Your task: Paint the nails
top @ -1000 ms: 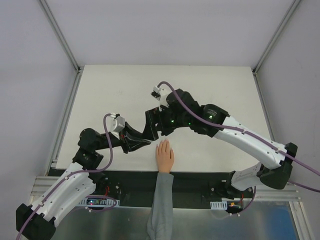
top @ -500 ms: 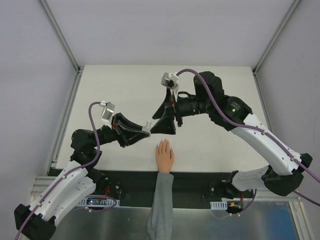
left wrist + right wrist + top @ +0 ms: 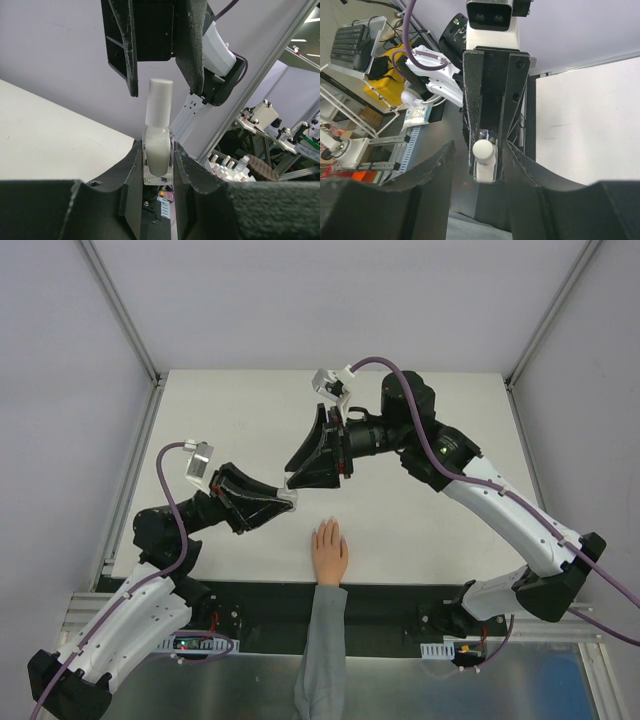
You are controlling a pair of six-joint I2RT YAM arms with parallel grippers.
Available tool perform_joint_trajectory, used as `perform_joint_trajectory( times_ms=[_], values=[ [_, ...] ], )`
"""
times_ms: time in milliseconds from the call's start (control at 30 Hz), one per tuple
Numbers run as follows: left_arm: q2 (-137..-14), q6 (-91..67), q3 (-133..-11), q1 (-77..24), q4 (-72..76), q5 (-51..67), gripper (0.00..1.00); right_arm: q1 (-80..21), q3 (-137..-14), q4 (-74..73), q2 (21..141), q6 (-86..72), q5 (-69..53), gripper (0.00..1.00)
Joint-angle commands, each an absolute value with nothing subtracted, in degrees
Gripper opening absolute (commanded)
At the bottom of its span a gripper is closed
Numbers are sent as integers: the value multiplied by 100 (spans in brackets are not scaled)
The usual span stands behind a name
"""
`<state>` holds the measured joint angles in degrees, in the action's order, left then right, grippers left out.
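Though barely distinct from the peach fingers, the nails (image 3: pixel 327 527) sit at the tips of the mannequin hand (image 3: pixel 329 554), which lies palm down at the middle of the surface's (image 3: pixel 430 410) near edge, fingers pointing toward the far edge, its grey sleeve (image 3: pixel 320 650) trailing off that edge between the arm bases. Just beyond the fingertips and to their left, apart from them, the left gripper (image 3: pixel 287 500) is clamped on the body of a small clear bottle (image 3: pixel 158 156), one finger on each flat side, the white cap (image 3: pixel 160 102) standing free above. The right gripper (image 3: pixel 297 478) meets it from the far side, jaws partly open and straddling the cap with a gap on both sides, so it has hold of nothing. Both grippers hang left of the surface's centre; they are well above it. Bare surface runs from the hand to the right edge and back to the far edge, with a narrower strip toward the left edge under the left arm.
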<state>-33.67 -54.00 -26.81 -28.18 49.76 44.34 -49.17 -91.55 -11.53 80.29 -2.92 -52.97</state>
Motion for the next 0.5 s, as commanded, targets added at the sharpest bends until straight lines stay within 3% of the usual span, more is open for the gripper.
perform_joint_trajectory(
  times_ms=[0, 133, 267, 333, 433, 467],
  values=[
    [-3357, -5590, -2900, -2865, 5660, 4272, 0, -4939, -9106, -545, 8103, -519, -5678, 43],
    [-3419, -5607, -2953, -2857, 5757, 4298, 0, -4948, -9018, -405, 8104, -554, -5678, 41],
    [-3480, -5625, -3006, -2865, 5809, 4272, 0, -4957, -8974, -317, 8121, -580, -5678, 32],
    [-3498, -5625, -3015, -2865, 5871, 4254, 0, -4957, -8947, -282, 8121, -580, -5660, 26],
    [-3428, -5416, -2997, -2865, 5898, 4088, 0, -4992, -8807, -246, 8077, -624, -5494, 4],
    [-3402, -5301, -3006, -2857, 5845, 3895, 0, -5018, -8746, -220, 8051, -641, -5380, 1]
  ],
)
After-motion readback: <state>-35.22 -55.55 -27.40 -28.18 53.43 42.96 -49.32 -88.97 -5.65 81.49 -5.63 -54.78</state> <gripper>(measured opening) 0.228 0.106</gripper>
